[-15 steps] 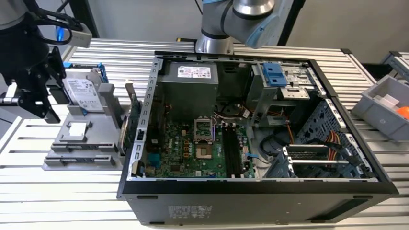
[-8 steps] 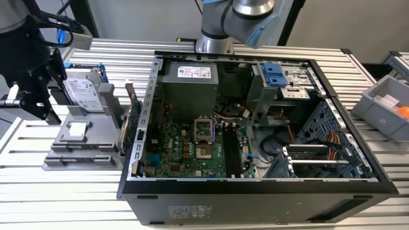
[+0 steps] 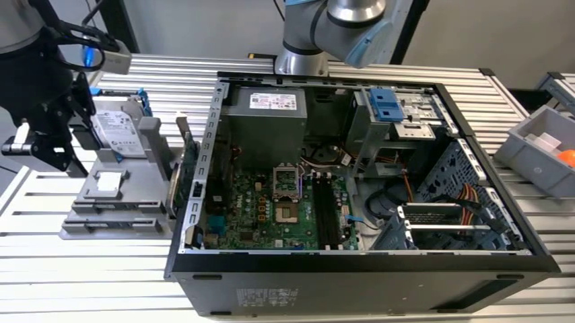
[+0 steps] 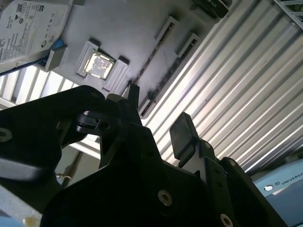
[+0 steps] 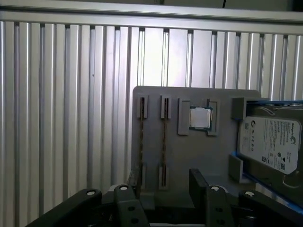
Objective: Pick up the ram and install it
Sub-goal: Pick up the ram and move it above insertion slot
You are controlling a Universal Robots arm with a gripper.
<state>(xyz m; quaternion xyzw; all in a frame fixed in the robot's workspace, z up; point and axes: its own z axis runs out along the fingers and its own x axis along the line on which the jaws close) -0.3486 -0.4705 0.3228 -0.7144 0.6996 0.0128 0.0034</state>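
hand (image 5: 165, 185) spread | ram (image 5: 164, 142) slotted in grey tray (image 5: 201, 156) | hard drive (image 5: 271, 142) alongside

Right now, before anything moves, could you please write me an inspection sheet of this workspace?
Surface: ribbed aluminium table, carrying everything.
Job's things: two thin dark ram sticks stand edge-on in slots of the flat grey holder, ungripped; open black computer case with green motherboard.
Clutter: silver hard drive and square processor chip on the holder.
Grippers: black gripper open, empty, near the holder.
Cables: coloured wires inside the case.
Surroundings: grey plastic bin at the exterior view's right.
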